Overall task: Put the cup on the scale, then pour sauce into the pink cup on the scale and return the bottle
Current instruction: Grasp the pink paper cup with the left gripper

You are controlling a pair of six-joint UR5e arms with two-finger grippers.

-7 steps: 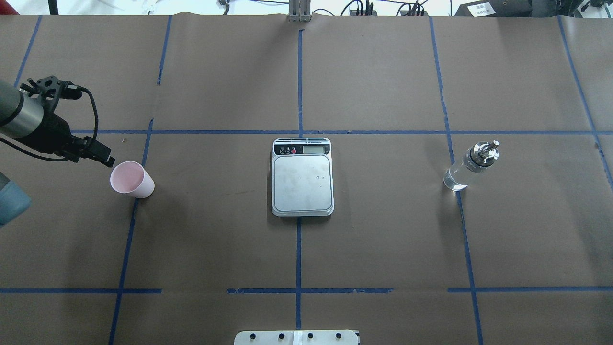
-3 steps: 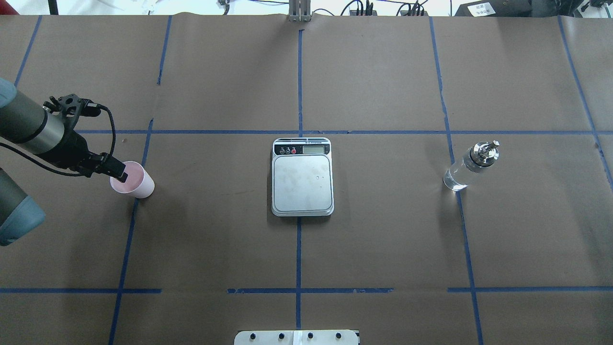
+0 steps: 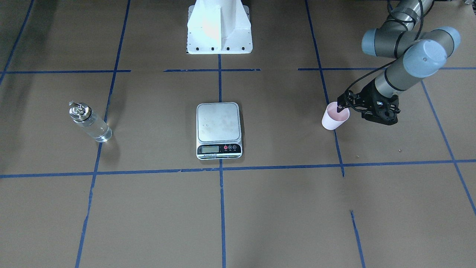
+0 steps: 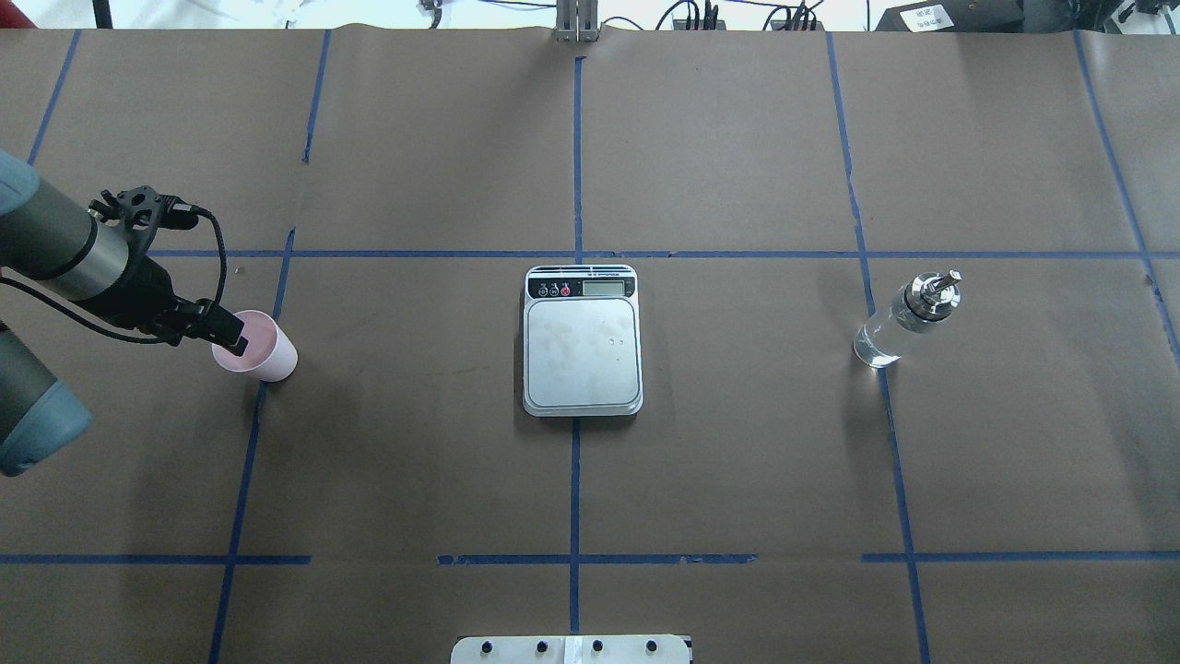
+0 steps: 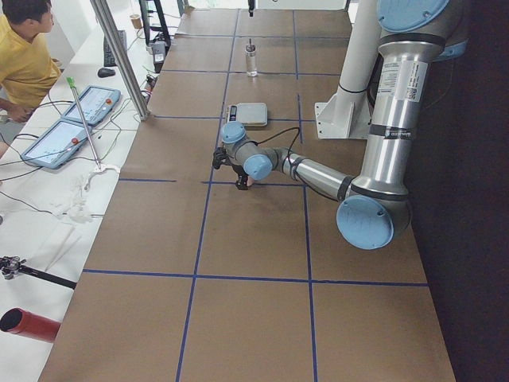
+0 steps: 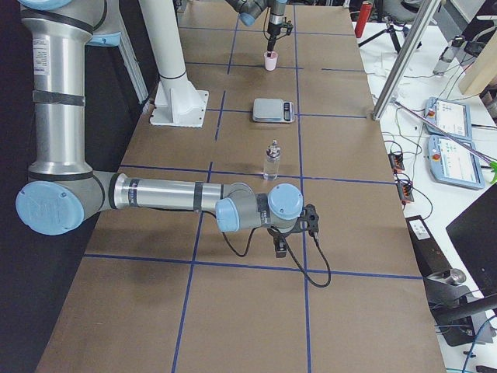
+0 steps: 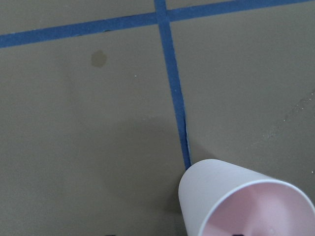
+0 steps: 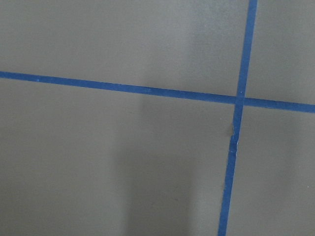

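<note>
Overhead exterior shows the left pincer straddling the rim of the upright cup, one finger inside, suiting a wall pinch; whether it grips yet I cannot tell. The scale sits well beyond its tips.

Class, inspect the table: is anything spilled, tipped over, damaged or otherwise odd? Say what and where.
Nothing is tipped: the cup and bottle stand upright, the scale lies flat. Minor flaws only: a split in the blue tape beside the cup, and faint specks on the scale's platform.
</note>
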